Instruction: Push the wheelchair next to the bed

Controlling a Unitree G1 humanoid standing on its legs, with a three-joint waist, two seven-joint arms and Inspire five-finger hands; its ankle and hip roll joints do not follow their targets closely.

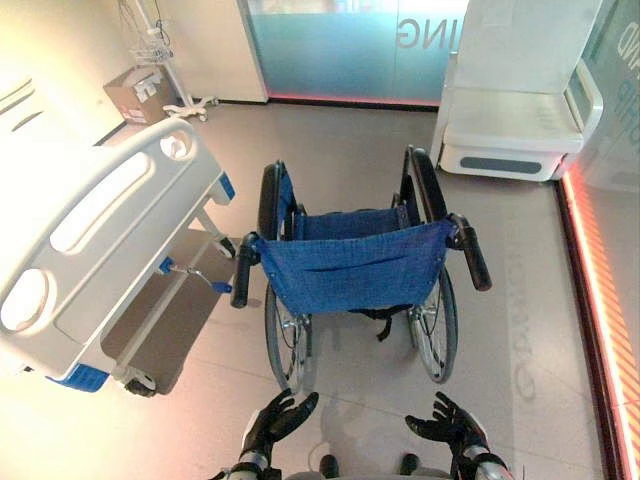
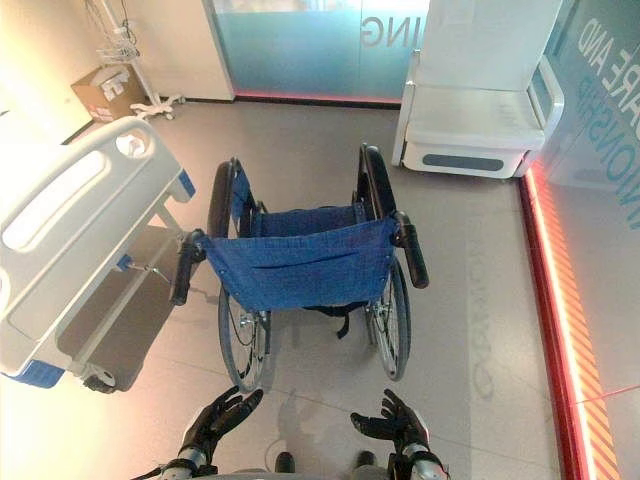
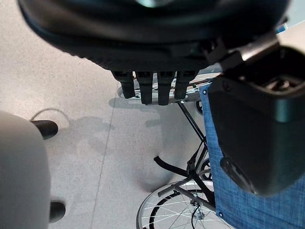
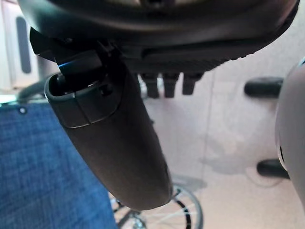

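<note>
We find the wheelchair [image 1: 355, 265] standing back-on to us just beside the bed [image 1: 95, 235], push handles [image 1: 474, 257] facing us for a grip, while left robot hand [image 1: 275, 420] and right robot hand [image 1: 445, 422] hang released, fingers relaxed, well short of them.

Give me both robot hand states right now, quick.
Left robot hand: open, holding nothing, short of the wheelchair.
Right robot hand: open, holding nothing, also short of the push handles.
</note>
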